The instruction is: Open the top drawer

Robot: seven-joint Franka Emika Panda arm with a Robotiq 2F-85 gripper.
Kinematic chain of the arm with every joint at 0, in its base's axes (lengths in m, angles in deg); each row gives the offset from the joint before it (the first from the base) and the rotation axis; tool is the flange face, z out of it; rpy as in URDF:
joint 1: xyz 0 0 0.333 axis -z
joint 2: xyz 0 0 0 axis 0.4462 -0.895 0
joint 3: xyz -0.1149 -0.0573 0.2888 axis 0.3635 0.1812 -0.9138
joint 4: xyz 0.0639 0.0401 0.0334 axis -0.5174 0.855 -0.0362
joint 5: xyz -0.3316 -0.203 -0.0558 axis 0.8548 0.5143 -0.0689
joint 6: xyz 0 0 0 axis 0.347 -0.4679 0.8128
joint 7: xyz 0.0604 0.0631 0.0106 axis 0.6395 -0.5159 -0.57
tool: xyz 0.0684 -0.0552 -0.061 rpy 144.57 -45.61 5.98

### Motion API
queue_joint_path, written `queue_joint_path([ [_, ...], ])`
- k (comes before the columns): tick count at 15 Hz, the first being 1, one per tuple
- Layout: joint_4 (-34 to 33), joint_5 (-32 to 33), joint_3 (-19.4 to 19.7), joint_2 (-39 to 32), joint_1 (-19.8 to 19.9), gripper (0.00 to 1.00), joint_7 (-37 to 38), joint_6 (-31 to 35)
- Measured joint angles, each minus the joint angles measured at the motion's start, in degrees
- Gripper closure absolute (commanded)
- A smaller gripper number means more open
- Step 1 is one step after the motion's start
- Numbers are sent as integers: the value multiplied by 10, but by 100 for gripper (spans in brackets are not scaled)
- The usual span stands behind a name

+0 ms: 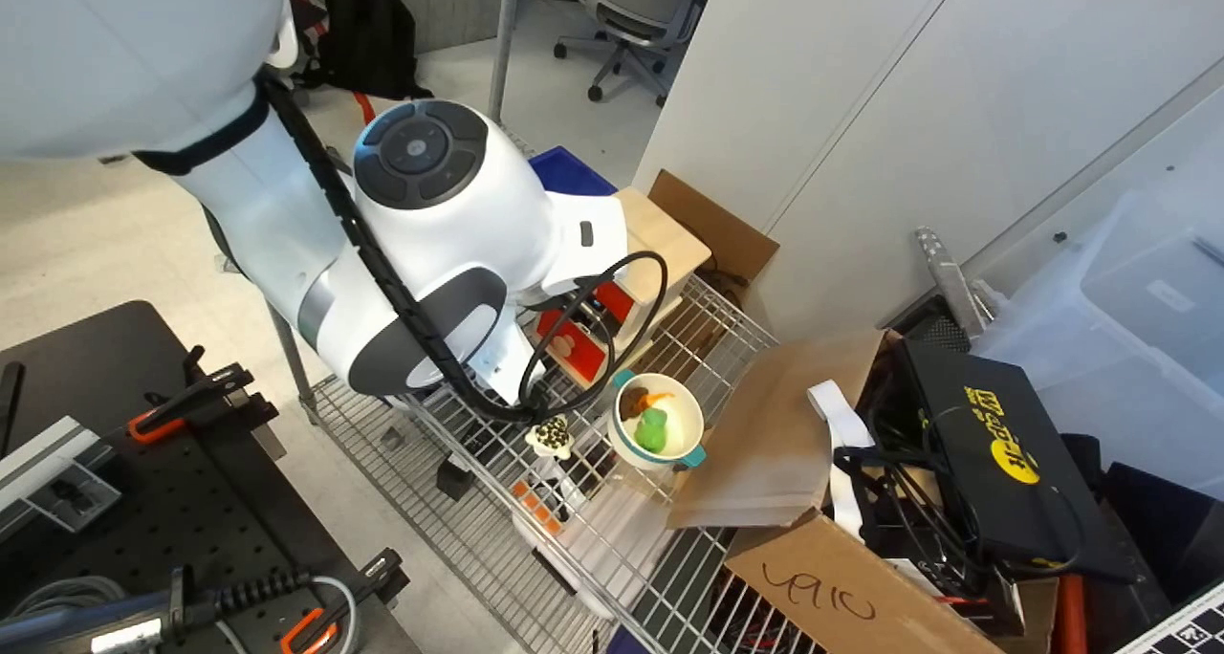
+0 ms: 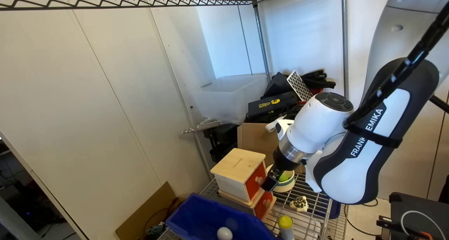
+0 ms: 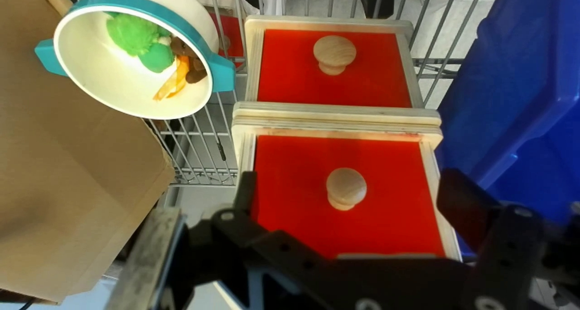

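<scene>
The top drawer (image 2: pixel 252 186) is the red front in the upper part of the light-wood cabinet (image 2: pixel 238 164); it looks shut. In the wrist view, which stands upside down, the top drawer (image 3: pixel 299 183) fills the lower middle. Its round wooden knob (image 3: pixel 345 187) shows between my fingers. The lower drawer (image 3: pixel 290 70) with its own knob lies above it in that picture and looks shut. My gripper (image 3: pixel 354 199) is open and empty, its fingers apart from the knob on both sides. In an exterior view my gripper (image 2: pixel 269 184) is close before the top drawer; in an exterior view the arm mostly hides it.
A blue bin (image 2: pixel 200 206) stands beside the cabinet. On its other side are a cream bowl (image 1: pixel 681 425) with toy food and a cardboard box (image 1: pixel 755 434). A spotted toy (image 2: pixel 300 203) and a yellow-capped bottle (image 2: pixel 286 226) stand before the drawers on the wire shelf (image 1: pixel 708 305).
</scene>
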Motion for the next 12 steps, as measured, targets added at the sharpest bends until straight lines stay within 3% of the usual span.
queue_joint_path([
  [12, -12, 0, 0, -5, -1, 1, -2, -2],
])
